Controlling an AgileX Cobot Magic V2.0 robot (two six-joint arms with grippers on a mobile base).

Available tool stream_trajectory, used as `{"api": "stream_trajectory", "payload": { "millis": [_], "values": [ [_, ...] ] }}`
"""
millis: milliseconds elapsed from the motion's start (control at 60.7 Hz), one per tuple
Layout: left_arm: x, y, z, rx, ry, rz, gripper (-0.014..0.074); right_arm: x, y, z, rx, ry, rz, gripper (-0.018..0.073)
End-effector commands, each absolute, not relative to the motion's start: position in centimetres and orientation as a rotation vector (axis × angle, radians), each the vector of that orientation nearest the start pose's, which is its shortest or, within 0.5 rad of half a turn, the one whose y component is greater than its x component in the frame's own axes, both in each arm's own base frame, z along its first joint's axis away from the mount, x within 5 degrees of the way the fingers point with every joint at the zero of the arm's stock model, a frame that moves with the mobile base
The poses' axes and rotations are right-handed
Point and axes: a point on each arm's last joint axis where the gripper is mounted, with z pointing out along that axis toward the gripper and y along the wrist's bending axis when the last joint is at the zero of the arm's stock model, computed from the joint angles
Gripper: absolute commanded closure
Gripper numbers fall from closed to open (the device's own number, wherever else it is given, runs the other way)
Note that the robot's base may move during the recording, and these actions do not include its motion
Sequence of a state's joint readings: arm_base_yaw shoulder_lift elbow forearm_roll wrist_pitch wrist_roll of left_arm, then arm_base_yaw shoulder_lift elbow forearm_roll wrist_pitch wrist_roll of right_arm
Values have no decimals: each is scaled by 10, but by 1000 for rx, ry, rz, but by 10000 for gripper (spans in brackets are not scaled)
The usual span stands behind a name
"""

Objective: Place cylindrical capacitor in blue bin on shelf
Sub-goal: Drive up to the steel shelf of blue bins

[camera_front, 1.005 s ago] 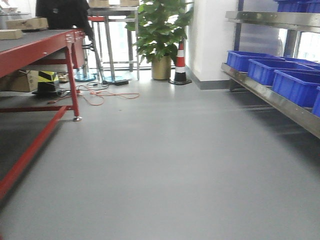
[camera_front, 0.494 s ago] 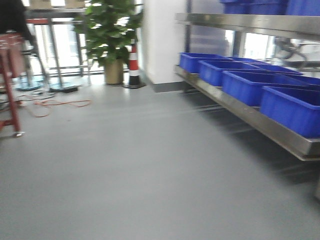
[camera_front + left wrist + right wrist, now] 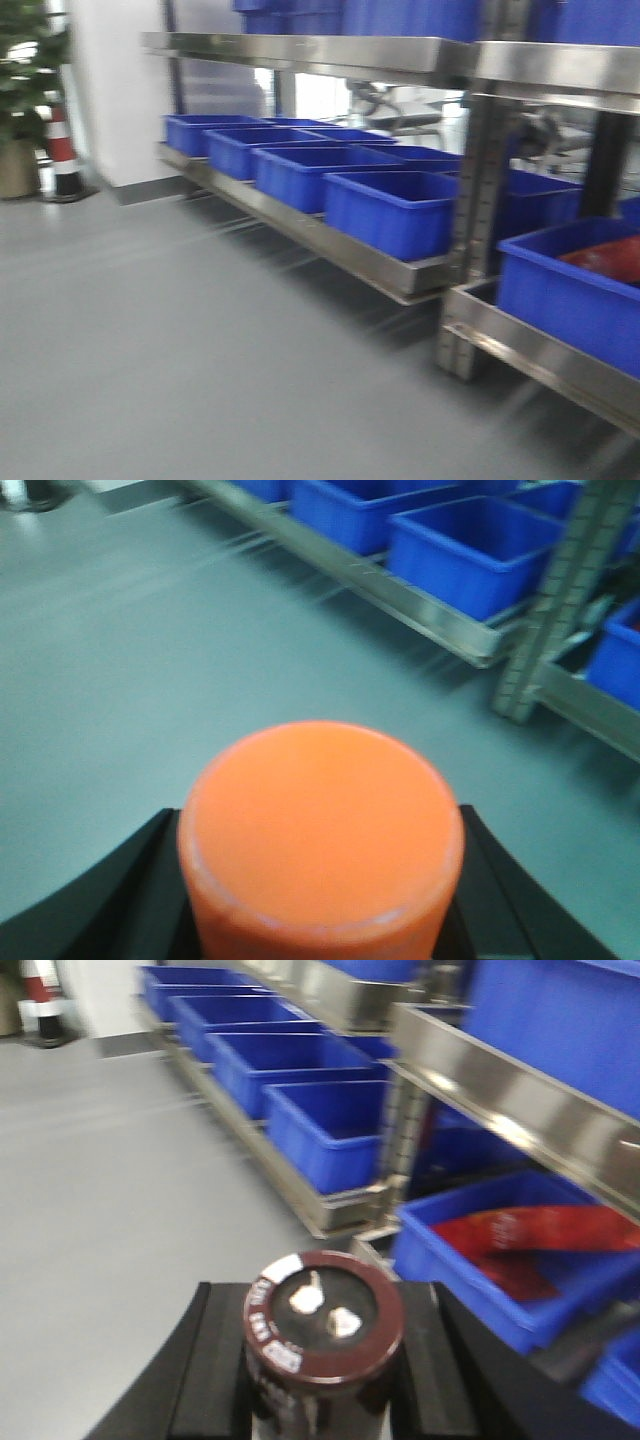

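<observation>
One cylindrical capacitor point(image 3: 325, 1315), two terminals point(image 3: 305, 1295) up, is sitting clamped in the right gripper point(image 3: 322, 1365), one orange cylinder point(image 3: 320, 830) is sitting pinched in the left gripper point(image 3: 320, 900), and four blue bins point(image 3: 390, 212) are lining the lower front of the steel shelf point(image 3: 330, 243), a fifth bin point(image 3: 565, 300) alongside holding something red point(image 3: 612, 258).

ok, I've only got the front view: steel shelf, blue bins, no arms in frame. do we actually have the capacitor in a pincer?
Observer: Yes. In the right wrist view the right pincer is closed on the cylindrical capacitor, which stands upright.
Operator: Which end is up?
Observer: The terminal end. Two silvery terminals face the wrist camera.
Operator: Left arm free?
Observer: No. In the left wrist view the left pincer grips an orange cylinder with a flat top.
</observation>
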State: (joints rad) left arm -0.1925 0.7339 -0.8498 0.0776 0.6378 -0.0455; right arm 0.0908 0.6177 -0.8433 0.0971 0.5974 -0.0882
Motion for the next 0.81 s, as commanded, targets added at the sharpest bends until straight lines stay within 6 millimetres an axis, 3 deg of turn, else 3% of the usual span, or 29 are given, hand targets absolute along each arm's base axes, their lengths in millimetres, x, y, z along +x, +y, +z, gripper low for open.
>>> {"api": "stream_trajectory", "payload": {
  "millis": [0, 790],
  "values": [
    [138, -24, 378, 184, 1963, -76, 707, 110, 14, 396, -131, 1810, 94, 701],
    [138, -24, 378, 185, 1963, -74, 707, 110, 14, 396, -131, 1810, 94, 701]
  ]
}}
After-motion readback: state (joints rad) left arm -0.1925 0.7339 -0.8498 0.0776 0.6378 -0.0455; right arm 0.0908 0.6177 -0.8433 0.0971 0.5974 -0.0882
